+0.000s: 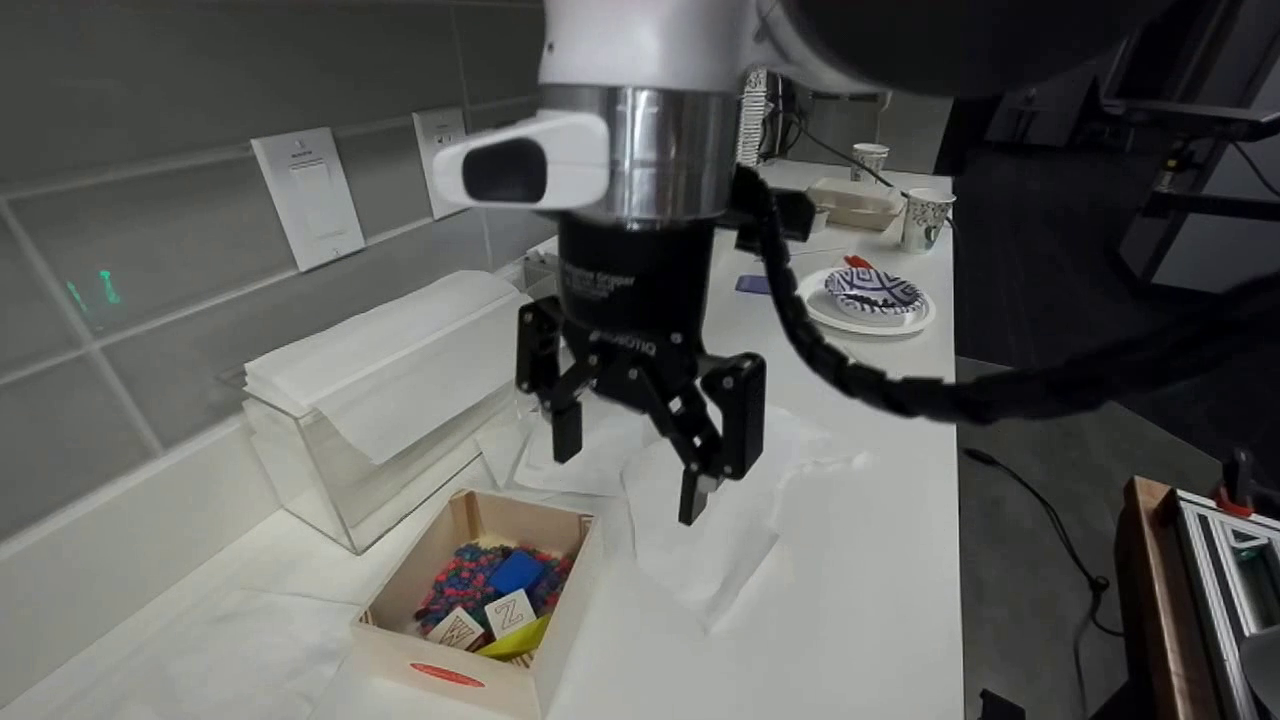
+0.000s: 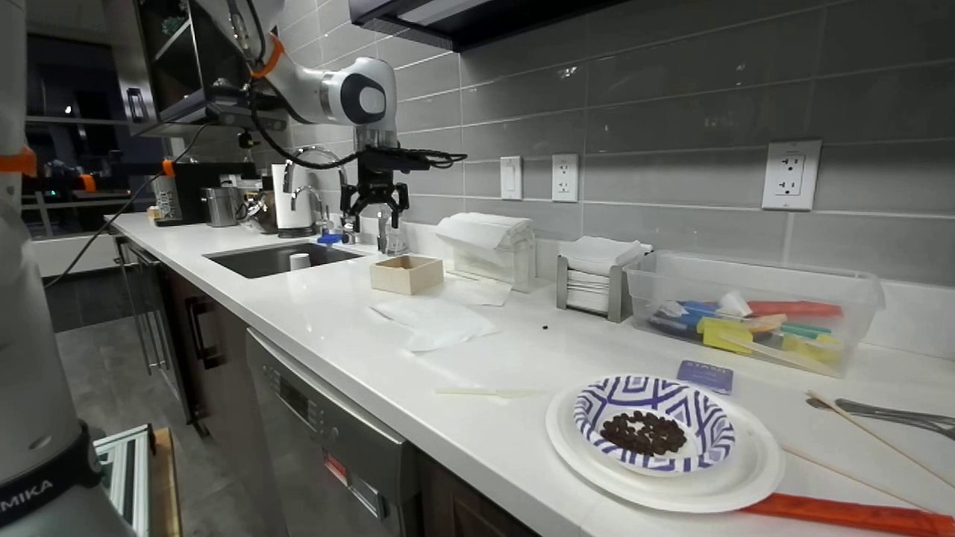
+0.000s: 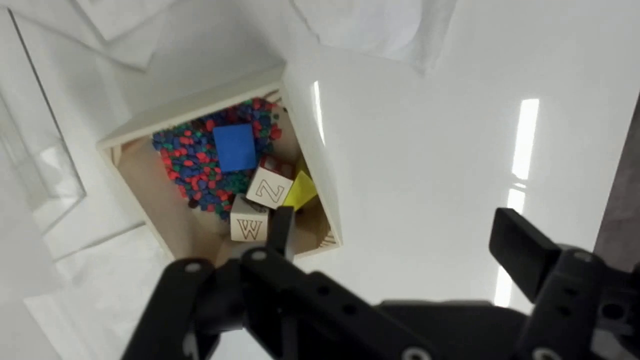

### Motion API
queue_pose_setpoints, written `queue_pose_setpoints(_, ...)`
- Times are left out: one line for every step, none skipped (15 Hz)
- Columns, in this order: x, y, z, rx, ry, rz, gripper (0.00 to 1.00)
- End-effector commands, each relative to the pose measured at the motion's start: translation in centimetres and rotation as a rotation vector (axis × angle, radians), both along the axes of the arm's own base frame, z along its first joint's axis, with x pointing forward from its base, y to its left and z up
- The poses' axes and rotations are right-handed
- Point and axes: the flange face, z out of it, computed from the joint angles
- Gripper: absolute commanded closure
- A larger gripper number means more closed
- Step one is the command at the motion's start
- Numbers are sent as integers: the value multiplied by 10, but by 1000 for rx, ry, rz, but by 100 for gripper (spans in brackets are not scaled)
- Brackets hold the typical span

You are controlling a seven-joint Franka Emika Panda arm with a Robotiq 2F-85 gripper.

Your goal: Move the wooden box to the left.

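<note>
Wrist view looked down into the wooden box [image 3: 316, 160], pale, low-walled and open at the top, with red, blue and green gravel [image 3: 192, 165] spread over part of its floor. A blue block [image 3: 235, 147] lay on the gravel; near it sat a block lettered Z [image 3: 270, 189], a block lettered W [image 3: 249, 223] and a yellow piece [image 3: 301, 191]. Its outer side bore a red oval label [image 1: 447, 675], too blurred to read. The box stood flat on the white countertop [image 2: 328, 298], near the sink [image 2: 254, 262] and just beside a clear napkin bin [image 2: 485, 265]. Higher up and apart from it hung the Robotiq gripper [image 1: 630, 475], pointing down, its fingers [image 1: 567, 440] spread wide. From the wrist, one fingertip overlapped a corner of the box, the other the countertop. Above, the white Panda arm [image 2: 310, 89] reached out and bent downward at the wrist, a black cable [image 1: 920, 396] curving away beside it.
</note>
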Motion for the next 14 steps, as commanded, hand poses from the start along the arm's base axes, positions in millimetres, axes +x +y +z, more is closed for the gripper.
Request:
queue_pose_setpoints(-36,-67,21,-31,-16,-201,0)
queue_pose_setpoints(-45,-85,28,-38,-20,-255,0)
queue_pose_setpoints(-54,-103,35,-41,-27,-310,0)
queue_pose_setpoints(-64,-120,43,-43,-25,-364,0)
queue_pose_setpoints(-75,-137,49,-48,-27,-418,0)
queue_pose_setpoints(-86,-155,55,-56,-32,-473,0)
queue_pose_setpoints(-97,-171,62,-64,-29,-527,0)
queue_pose_setpoints(-108,-186,71,-66,-26,-582,0)
queue_pose_setpoints(-116,-200,76,-65,-22,-638,0)
queue_pose_setpoints(-86,-179,70,-62,-22,-545,0)
queue_pose_setpoints(-96,-191,77,-59,-22,-583,0)
queue_pose_setpoints(-104,-198,82,-53,-28,-605,0)
queue_pose_setpoints(-108,-201,84,-50,-33,-614,0)
queue_pose_setpoints(-111,-201,84,-51,-34,-619,0)
